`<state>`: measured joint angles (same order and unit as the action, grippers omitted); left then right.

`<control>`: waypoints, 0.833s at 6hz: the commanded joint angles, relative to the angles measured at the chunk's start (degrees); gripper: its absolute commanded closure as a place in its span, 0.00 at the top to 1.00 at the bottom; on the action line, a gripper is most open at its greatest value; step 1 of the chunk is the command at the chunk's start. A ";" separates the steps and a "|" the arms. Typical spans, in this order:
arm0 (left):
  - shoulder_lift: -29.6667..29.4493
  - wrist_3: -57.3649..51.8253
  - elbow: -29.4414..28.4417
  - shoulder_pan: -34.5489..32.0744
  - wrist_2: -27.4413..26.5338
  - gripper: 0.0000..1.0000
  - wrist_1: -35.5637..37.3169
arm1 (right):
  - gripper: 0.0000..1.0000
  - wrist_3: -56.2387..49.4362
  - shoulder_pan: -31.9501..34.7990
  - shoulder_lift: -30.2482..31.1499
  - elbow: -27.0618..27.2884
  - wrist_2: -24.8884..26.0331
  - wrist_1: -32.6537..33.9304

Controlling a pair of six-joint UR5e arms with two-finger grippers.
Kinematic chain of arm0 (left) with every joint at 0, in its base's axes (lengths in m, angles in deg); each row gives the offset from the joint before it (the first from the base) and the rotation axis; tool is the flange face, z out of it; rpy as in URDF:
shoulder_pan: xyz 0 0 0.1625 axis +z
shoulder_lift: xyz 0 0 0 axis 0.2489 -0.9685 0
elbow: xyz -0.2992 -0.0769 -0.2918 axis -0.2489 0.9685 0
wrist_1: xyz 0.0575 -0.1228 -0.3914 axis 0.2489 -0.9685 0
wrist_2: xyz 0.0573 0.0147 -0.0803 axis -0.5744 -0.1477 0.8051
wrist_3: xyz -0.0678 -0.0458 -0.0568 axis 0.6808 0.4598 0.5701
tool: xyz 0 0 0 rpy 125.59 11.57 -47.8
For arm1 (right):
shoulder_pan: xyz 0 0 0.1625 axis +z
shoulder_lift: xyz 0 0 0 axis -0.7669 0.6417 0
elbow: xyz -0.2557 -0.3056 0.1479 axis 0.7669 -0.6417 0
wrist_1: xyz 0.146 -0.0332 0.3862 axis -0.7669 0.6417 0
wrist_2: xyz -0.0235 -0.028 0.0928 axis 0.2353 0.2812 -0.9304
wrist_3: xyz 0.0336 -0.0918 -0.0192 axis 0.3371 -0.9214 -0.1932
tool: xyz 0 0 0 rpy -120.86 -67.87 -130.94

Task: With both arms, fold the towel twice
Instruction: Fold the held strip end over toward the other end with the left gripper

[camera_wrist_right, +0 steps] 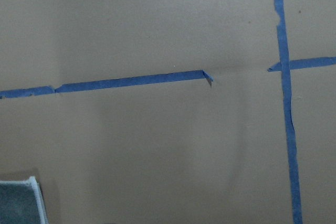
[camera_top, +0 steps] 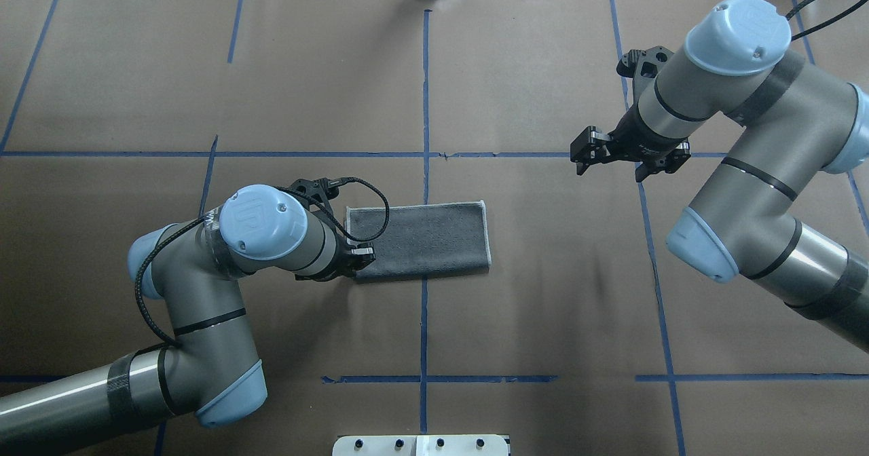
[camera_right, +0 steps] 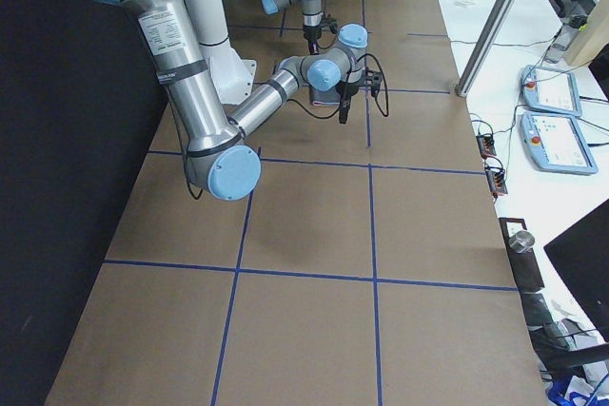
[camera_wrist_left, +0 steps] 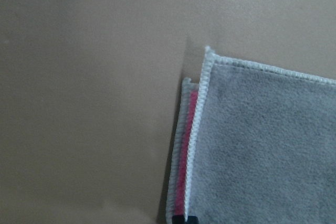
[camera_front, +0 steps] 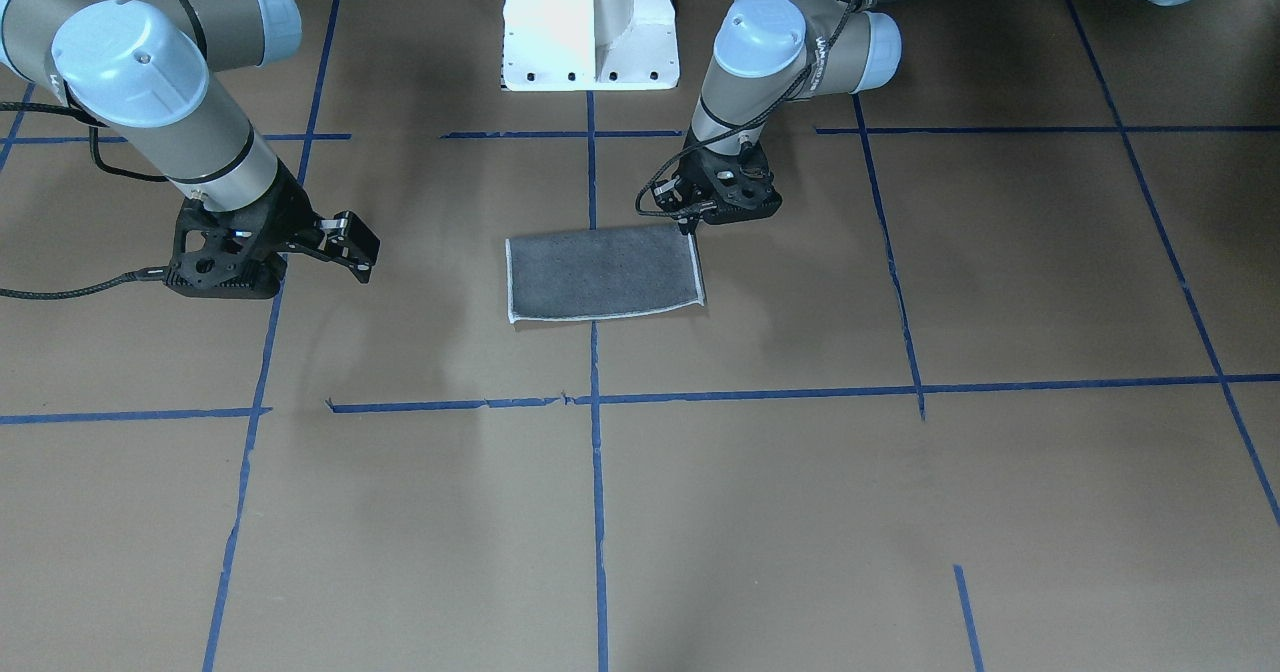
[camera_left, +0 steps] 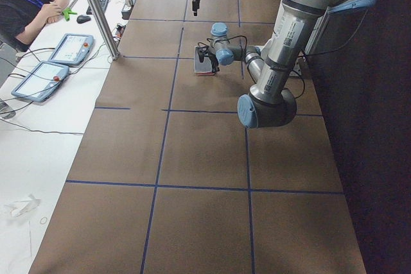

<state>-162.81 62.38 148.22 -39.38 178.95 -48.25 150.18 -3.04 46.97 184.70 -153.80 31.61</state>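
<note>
One fold done: towel [camera_front: 600, 272] lies halved on the worktop [camera_front: 800, 512], left pincer [camera_front: 689, 226] pinching its corner, right pincer [camera_front: 362, 252] wide, second fold left

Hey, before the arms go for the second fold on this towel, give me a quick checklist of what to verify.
1. First fold done: ok, the towel lies as a grey rectangle.
2. Layer edges flush: not ok, a pink strip peeks out in the left wrist view.
3. Left tool gripping the towel's edge: ok.
4. Right tool open: ok.
5. Right tool at the towel: not ok, it is well apart, off to the side.
</note>
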 commanded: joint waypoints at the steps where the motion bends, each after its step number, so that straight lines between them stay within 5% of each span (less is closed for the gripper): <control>1: -3.92 0.42 0.52 0.01 -0.03 0.00 4.52 | 1.00 -0.09 0.16 0.60 0.41 -0.26 0.00; 3: -14.28 4.08 -3.05 0.09 -0.29 0.00 11.58 | 1.00 -1.83 0.68 2.70 1.55 -0.96 -0.44; 5: -29.54 7.18 -21.17 0.18 -3.08 0.00 11.42 | 1.00 -6.32 1.74 4.81 1.82 -1.05 -0.61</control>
<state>-184.93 68.25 135.88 -39.23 177.40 -36.89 145.15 -1.69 50.93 186.41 -154.76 31.18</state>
